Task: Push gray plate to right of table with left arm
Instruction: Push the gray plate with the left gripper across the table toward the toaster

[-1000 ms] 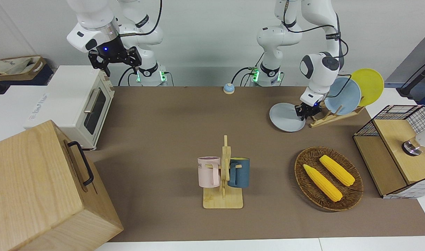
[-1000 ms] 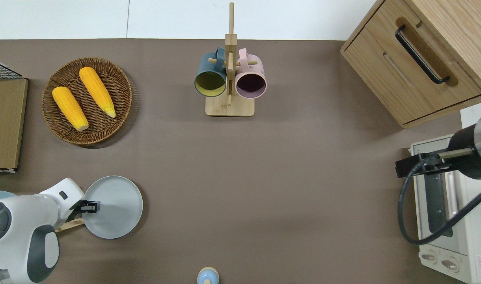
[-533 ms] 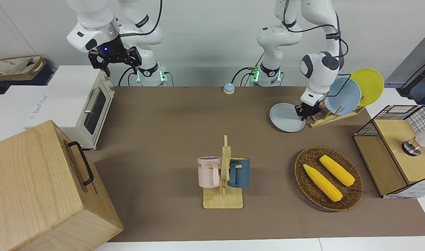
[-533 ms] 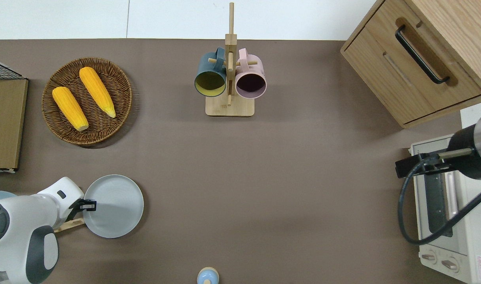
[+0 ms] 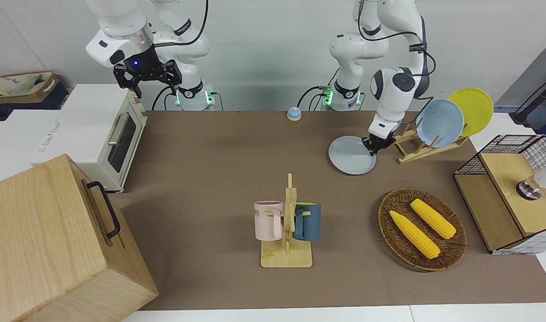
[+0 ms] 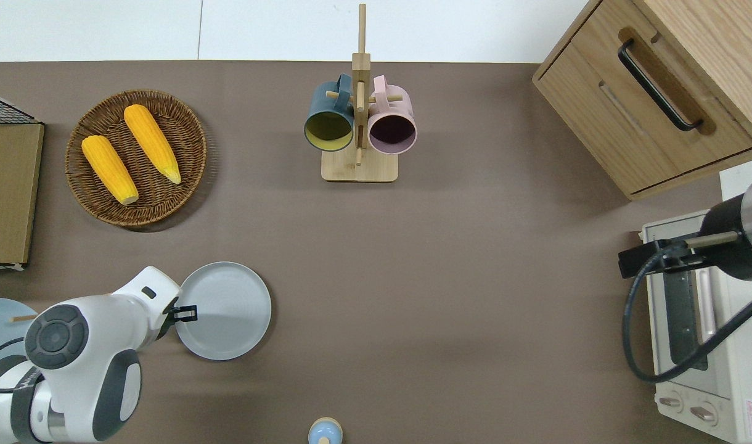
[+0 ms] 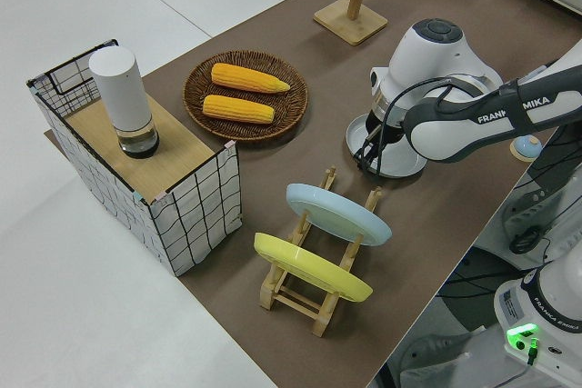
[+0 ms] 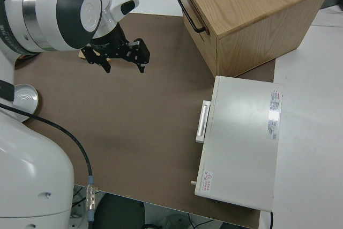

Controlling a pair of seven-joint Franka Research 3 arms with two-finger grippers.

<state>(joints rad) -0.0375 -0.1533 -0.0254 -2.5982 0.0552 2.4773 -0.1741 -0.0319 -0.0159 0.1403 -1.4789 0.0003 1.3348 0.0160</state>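
The gray plate (image 6: pixel 228 311) (image 5: pixel 350 156) (image 7: pixel 406 163) lies flat on the brown table (image 6: pixel 450 296), near the left arm's end and beside the wooden dish rack (image 5: pixel 409 145). My left gripper (image 6: pixel 190 313) (image 5: pixel 372 146) (image 7: pixel 371 152) is down at table height and touches the plate's rim on the side toward the rack. The arm's wrist hides part of that rim in the left side view. The right arm is parked with its gripper (image 5: pixel 153 85) (image 8: pixel 123 67) open and empty.
The rack holds a sky-blue plate (image 5: pixel 439 123) and a yellow plate (image 5: pixel 472 111). A wicker basket (image 6: pixel 98 203) with two corn cobs and a mug stand (image 6: pixel 359 166) lie farther from the robots. A toaster oven (image 5: pixel 94 129), a wooden cabinet (image 5: pixel 53 241) and a small bell (image 5: pixel 293 113) are also on the table.
The left gripper has slid toward the right arm's end, taking the gray plate with it. The plate now lies clear of the rack. The right arm has not moved.
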